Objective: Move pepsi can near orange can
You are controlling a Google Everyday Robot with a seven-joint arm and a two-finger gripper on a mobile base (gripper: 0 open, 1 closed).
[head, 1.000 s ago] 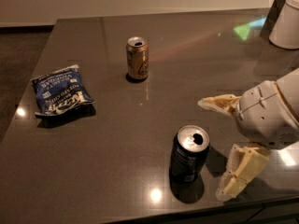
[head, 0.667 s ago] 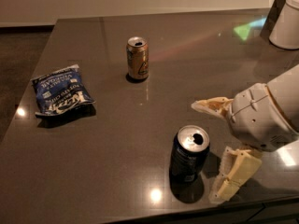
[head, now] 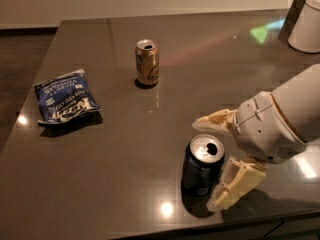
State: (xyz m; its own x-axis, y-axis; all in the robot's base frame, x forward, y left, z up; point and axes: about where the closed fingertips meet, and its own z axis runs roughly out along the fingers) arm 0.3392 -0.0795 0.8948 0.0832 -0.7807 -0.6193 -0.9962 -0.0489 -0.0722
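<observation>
Fingers (head: 240,181) of the gripper (head: 204,165) are spread apart, one on each side of the pepsi can (head: 201,170): the far finger lies just behind the can's top rim, and the near finger lies along the can's right side close to the table edge. Neither finger is seen pressing into the can; whether the near finger touches it cannot be told. The gripper reaches in from the right, low over the near right part of the dark table (head: 120,159). The pepsi can stands upright near the front edge, its top opened. The orange can (head: 147,63) stands upright farther back and to the left, well apart from the pepsi can, with bare table between them. A blue chip bag (head: 65,103) lies flat near the left edge. A white vessel (head: 307,26) stands at the far right corner, partly out of view.
</observation>
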